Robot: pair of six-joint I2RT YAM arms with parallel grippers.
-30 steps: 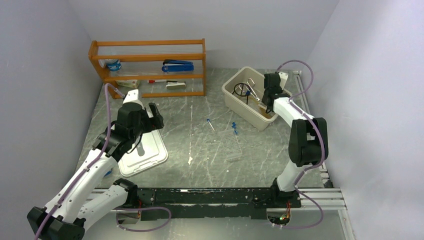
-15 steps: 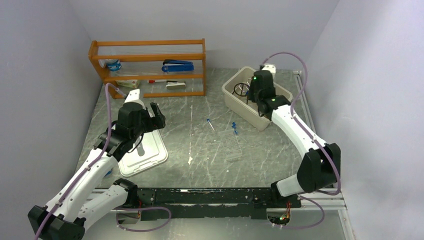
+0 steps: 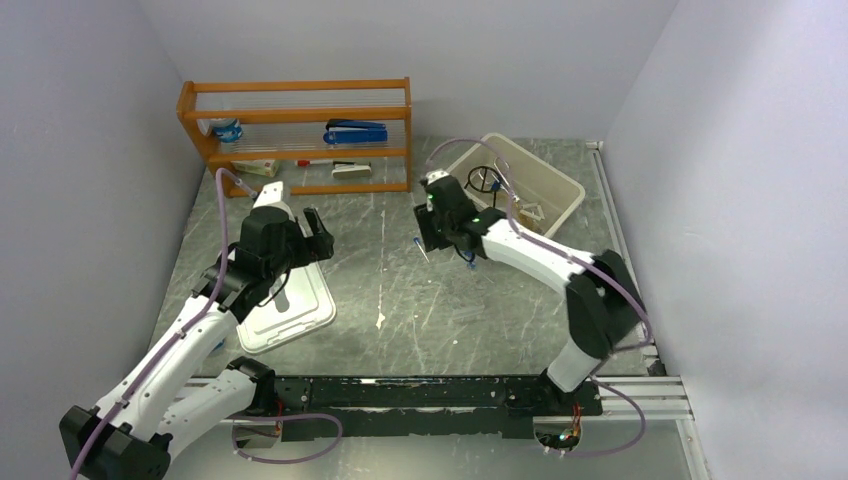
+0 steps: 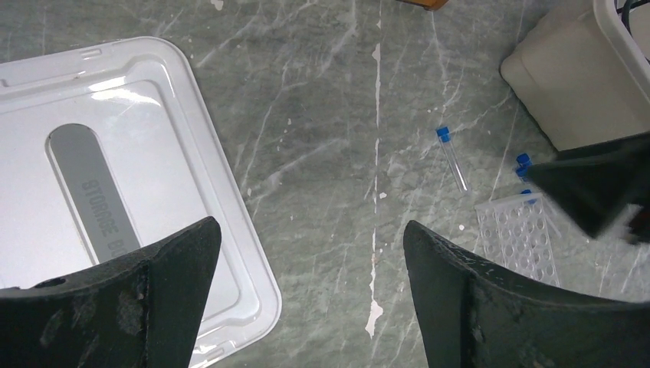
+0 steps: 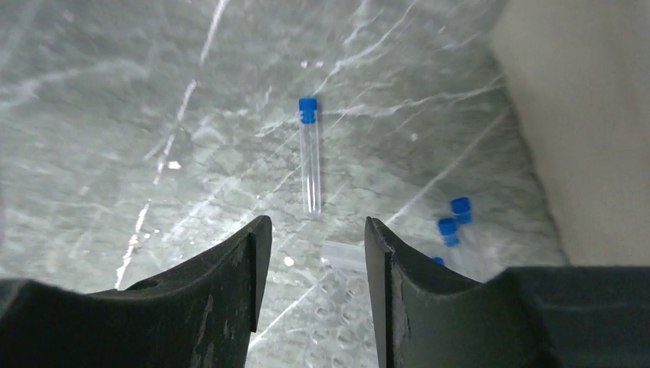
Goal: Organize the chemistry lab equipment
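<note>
One blue-capped clear tube lies on the table's middle; it also shows in the left wrist view and the right wrist view. More blue-capped tubes lie beside the clear rack. My right gripper hovers open and empty just above the single tube and the rack. My left gripper is wide open and empty over the edge of the white lid. A black wire ring and pale items lie in the beige bin.
The orange shelf with a blue stapler and stationery stands at the back left. The white storage lid lies flat at the left. The beige bin's wall rises close to the right of my right gripper.
My right arm has swung left out of the beige bin and now hangs over the tube at the table's middle. The left arm has barely moved.
</note>
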